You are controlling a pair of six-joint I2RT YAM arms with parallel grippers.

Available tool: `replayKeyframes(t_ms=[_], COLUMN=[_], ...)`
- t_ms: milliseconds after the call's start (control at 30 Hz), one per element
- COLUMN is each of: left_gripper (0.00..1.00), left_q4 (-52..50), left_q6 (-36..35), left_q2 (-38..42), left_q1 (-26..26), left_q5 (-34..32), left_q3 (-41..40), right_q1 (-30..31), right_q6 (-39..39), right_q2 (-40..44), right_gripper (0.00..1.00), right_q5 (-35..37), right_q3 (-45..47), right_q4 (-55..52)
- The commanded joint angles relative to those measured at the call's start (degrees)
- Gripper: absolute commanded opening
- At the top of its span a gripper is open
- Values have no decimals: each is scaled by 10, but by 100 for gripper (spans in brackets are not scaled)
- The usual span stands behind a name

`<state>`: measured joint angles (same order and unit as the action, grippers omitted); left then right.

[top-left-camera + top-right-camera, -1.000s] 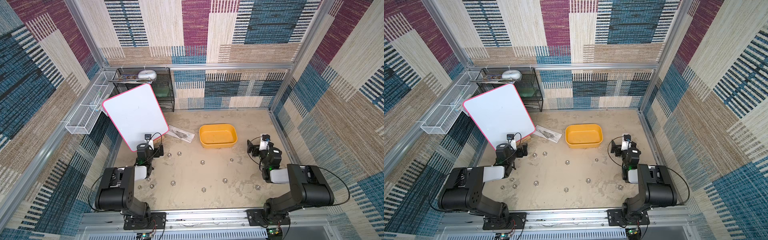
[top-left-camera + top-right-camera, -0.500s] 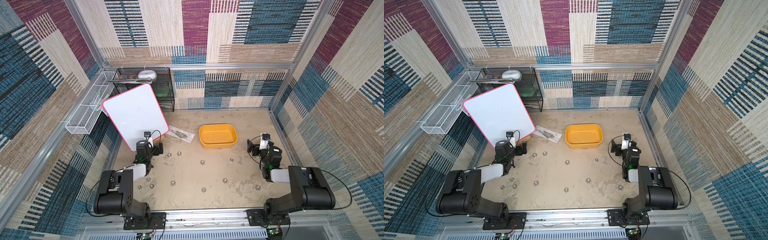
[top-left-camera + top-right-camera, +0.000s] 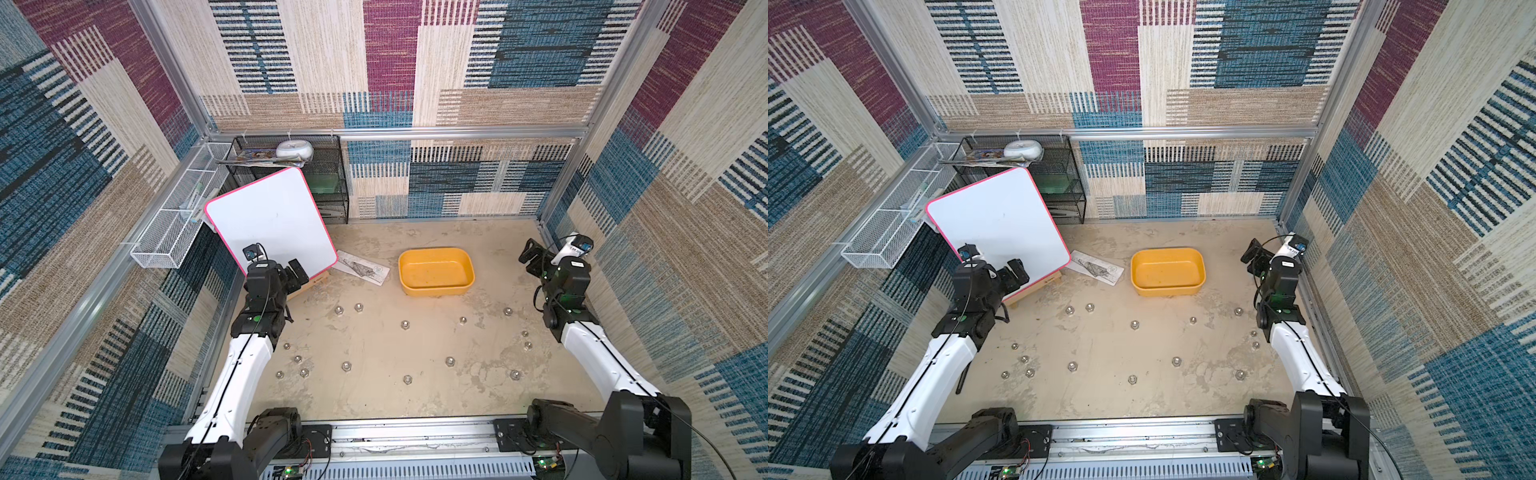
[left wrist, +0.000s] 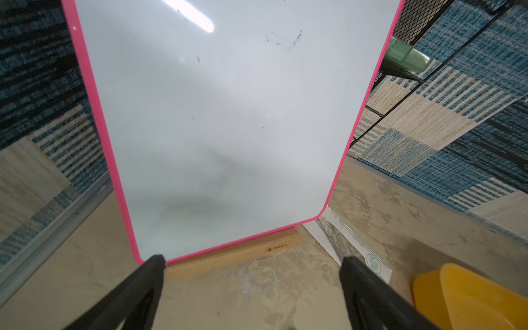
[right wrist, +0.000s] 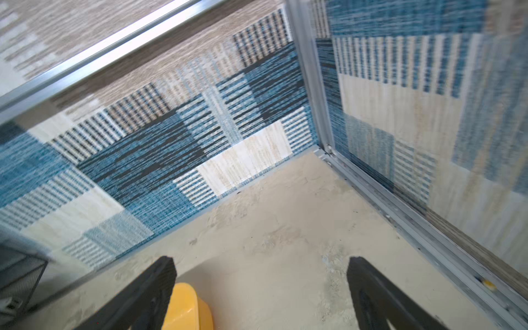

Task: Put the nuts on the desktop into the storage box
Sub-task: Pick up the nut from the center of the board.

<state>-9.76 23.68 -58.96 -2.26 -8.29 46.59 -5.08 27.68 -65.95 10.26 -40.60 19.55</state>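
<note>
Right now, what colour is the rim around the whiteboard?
Bright pink around the whiteboard; it shows best in the left wrist view.

Shiny metal nuts, matt mottled desktop, smooth plastic storage box

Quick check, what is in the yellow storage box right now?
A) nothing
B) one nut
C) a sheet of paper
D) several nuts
A: in both top views the storage box shows only its bare yellow floor, and the nuts lie scattered on the desktop.
</note>
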Motion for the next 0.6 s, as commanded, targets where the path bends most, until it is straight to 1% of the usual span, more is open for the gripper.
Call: replayKeyframes(t_ms=[0,67,167,300,400,433,500,567], left_gripper=[100,100,99,100,100,100,100,100], left_q4=[-124,-141,-151,-161,-168,-170,-171,-175], left_q6=[47,52,55,62,66,67,69,80], left_q2=[23,37,55,74,64,58,42,25], left_q1=[5,17,35,65,98,111,138,164], left_q5=[45,51,65,72,73,73,67,58], left_q3=[7,-2,-19,-39,-38,-35,-29,-19], right_q1=[1,2,4,8,12,14,21,31], right_q6=[33,7,-9,-20,-23,-21,-29,-32], right_q2=[2,-3,-18,-19,-13,-17,-33,-55], right_gripper=[100,99,99,99,99,97,88,79], right_q5=[-8,-50,-93,-94,-99,-102,-108,-94], right_q3=[-33,-49,-72,-61,-44,-41,-42,-49], right_q4=[-144,-181,-252,-319,-349,-361,-383,-407])
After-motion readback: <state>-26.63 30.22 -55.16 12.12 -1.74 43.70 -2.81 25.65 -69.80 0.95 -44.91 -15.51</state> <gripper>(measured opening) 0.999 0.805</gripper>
